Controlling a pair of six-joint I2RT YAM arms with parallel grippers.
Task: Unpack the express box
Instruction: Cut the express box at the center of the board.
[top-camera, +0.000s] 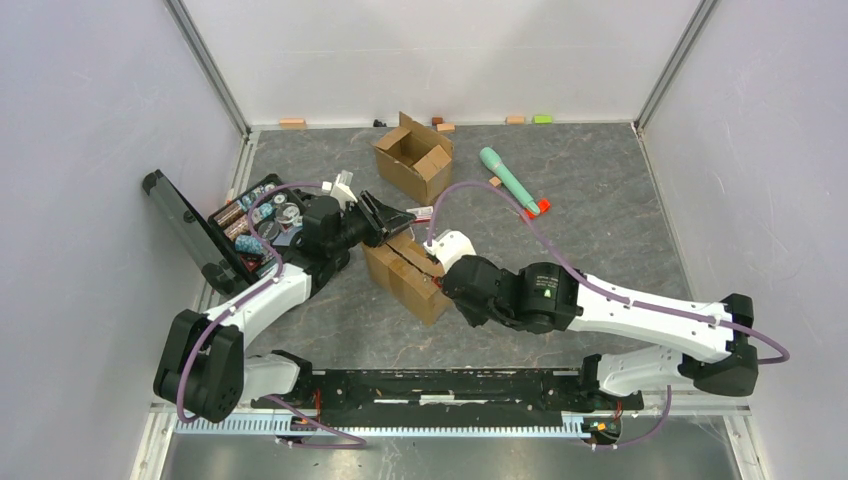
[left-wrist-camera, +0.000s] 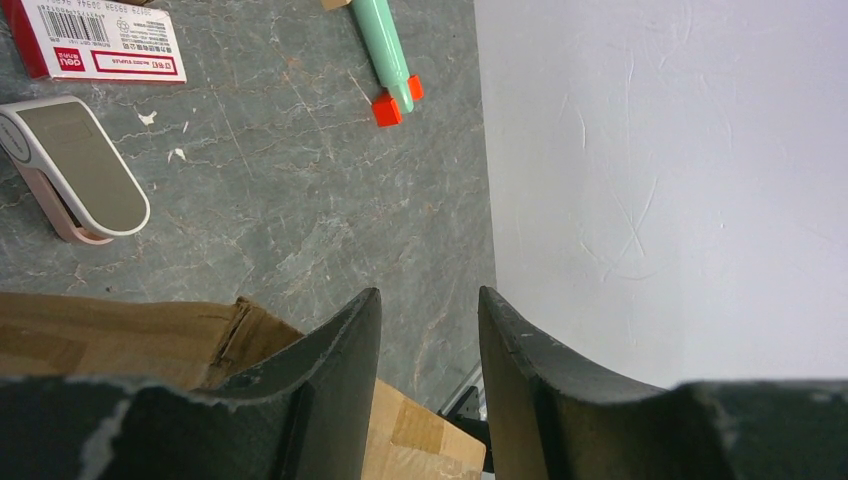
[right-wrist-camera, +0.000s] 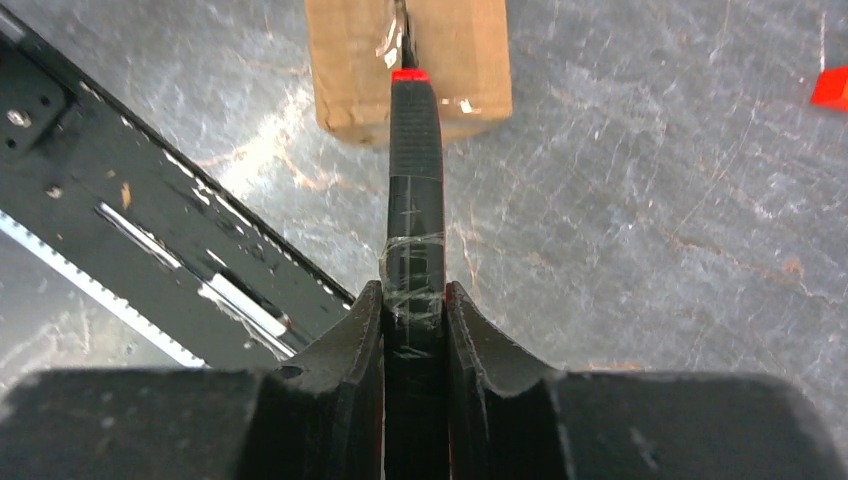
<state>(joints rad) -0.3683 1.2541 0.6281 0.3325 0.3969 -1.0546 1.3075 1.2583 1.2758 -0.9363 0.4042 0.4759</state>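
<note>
The express box (top-camera: 405, 282) is a brown taped carton lying shut in the middle of the table; in the right wrist view the express box (right-wrist-camera: 350, 60) shows its end, and in the left wrist view the express box (left-wrist-camera: 100, 335) lies under the fingers. My right gripper (right-wrist-camera: 413, 290) is shut on a black cutter (right-wrist-camera: 415, 180). The cutter's red-collared tip sits at the taped centre seam on the box's near end. My left gripper (left-wrist-camera: 428, 295) is open over the box's far end, with nothing between its fingers. From above, the left gripper (top-camera: 395, 222) and right gripper (top-camera: 448, 280) flank the box.
An open cardboard box (top-camera: 415, 155) stands behind. A green pen-like tool (top-camera: 508, 178) lies to its right with red blocks (top-camera: 540, 208). An open tool case (top-camera: 250, 225) sits at the left wall. A white stapler (left-wrist-camera: 75, 170) and a staples packet (left-wrist-camera: 95, 40) lie near the box.
</note>
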